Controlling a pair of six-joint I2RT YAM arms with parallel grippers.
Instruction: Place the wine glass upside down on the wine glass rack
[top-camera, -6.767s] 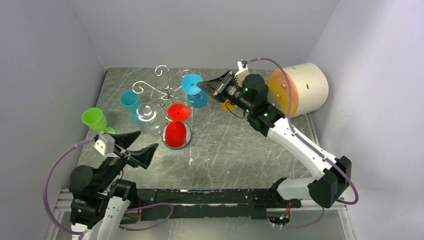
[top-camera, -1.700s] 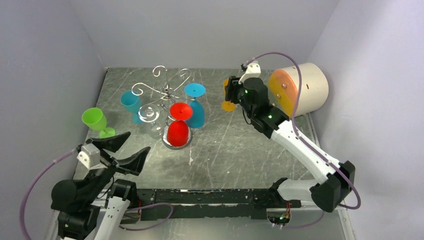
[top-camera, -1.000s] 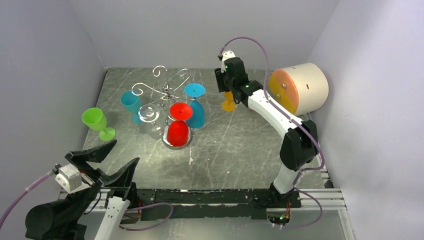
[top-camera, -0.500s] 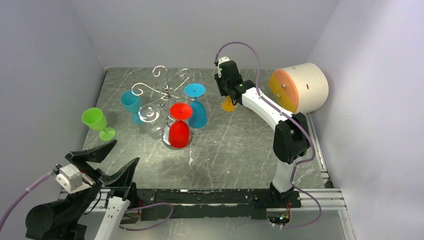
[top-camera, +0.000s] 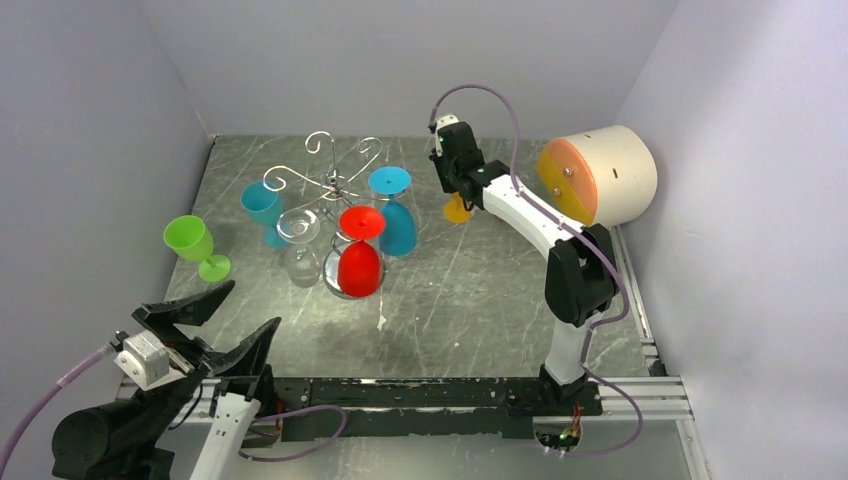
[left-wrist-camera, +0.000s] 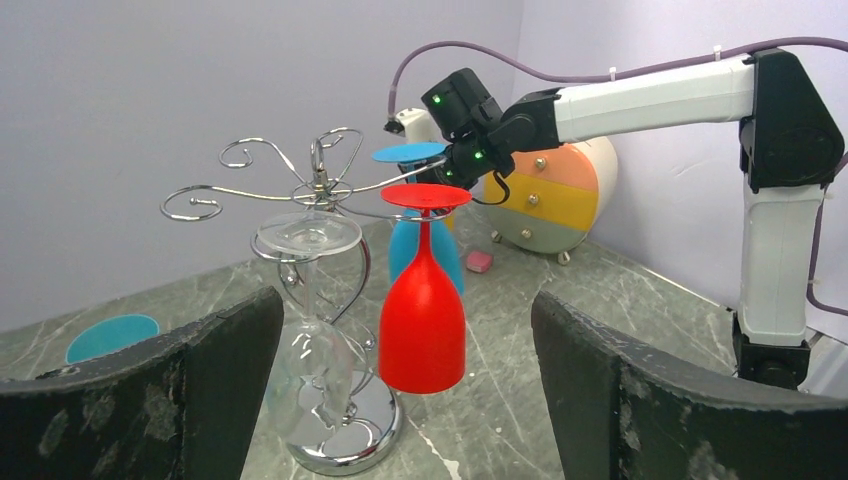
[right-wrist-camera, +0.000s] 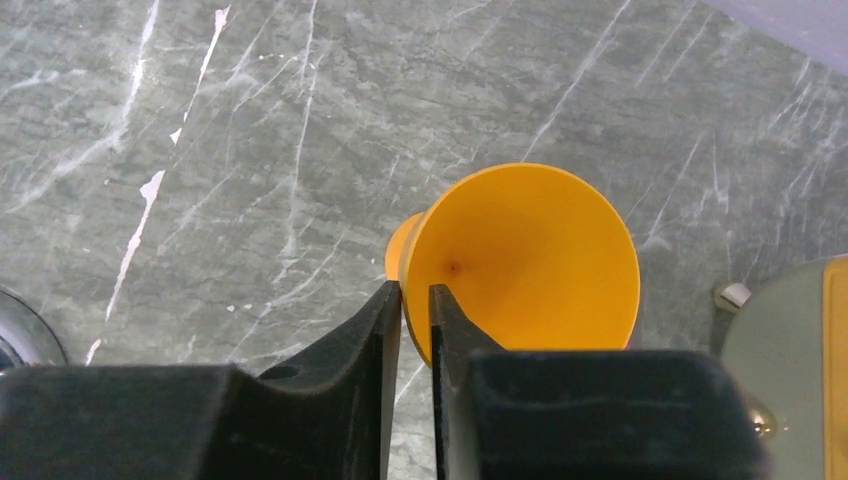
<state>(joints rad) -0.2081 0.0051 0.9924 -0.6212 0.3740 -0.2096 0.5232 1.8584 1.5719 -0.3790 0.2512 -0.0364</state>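
The wine glass rack (top-camera: 335, 188), a silver wire stand on a round shiny base (left-wrist-camera: 345, 440), holds a red glass (top-camera: 359, 262), a blue glass (top-camera: 396, 225) and a clear glass (top-camera: 299, 240), all hanging upside down. An orange wine glass (top-camera: 458, 210) stands upright on the table to the right of the rack. My right gripper (right-wrist-camera: 415, 290) is shut on its rim (right-wrist-camera: 530, 260), one finger inside and one outside. My left gripper (top-camera: 245, 312) is open and empty at the near left and faces the rack (left-wrist-camera: 310, 185).
A green glass (top-camera: 190, 240) stands upright at the left. A teal glass (top-camera: 262, 205) is by the rack's left side. A cream drum with orange and yellow drawer fronts (top-camera: 600, 180) sits at the far right. A small pink object (left-wrist-camera: 479, 261) lies near it.
My right arm swung from the rack to the orange glass and closed on its rim. My left arm drew back toward the near left. The red glass swung slightly.
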